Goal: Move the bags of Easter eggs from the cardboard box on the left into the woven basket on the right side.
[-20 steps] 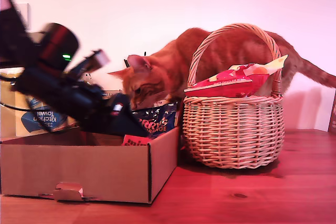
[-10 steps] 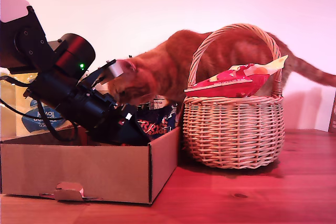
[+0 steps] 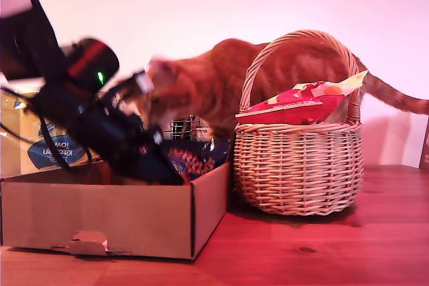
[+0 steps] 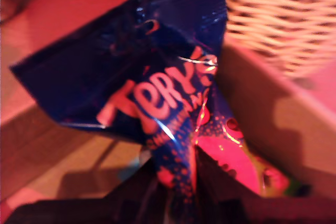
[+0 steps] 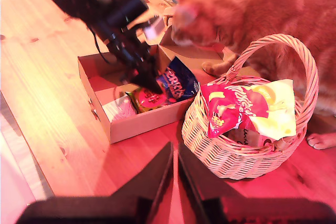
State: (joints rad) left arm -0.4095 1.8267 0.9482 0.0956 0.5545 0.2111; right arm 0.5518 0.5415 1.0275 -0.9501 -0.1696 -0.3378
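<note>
My first gripper (image 3: 175, 169) reaches down into the cardboard box (image 3: 100, 216) at the exterior view's left. It is shut on a dark blue bag with orange lettering (image 4: 157, 87), which sticks up over the box's far corner (image 3: 196, 157). A red label is on the bag's green lower part. The woven basket (image 3: 298, 172) stands at the box's right in the exterior view. It holds a red and yellow bag (image 3: 295, 105) lying on a cream one (image 5: 245, 138). My second gripper (image 5: 175, 153) hangs shut and empty above the table, in front of box and basket.
An orange cat (image 3: 214, 92) stands behind the box and basket, its head close over my first arm. A yellow kitchen-towel pack (image 3: 47, 149) stands behind the box. The wooden table (image 3: 322, 246) runs in front of the basket.
The cat's head is still low at the box's far edge, over the arm. My first arm has shifted a little, still holding the blue bag.
</note>
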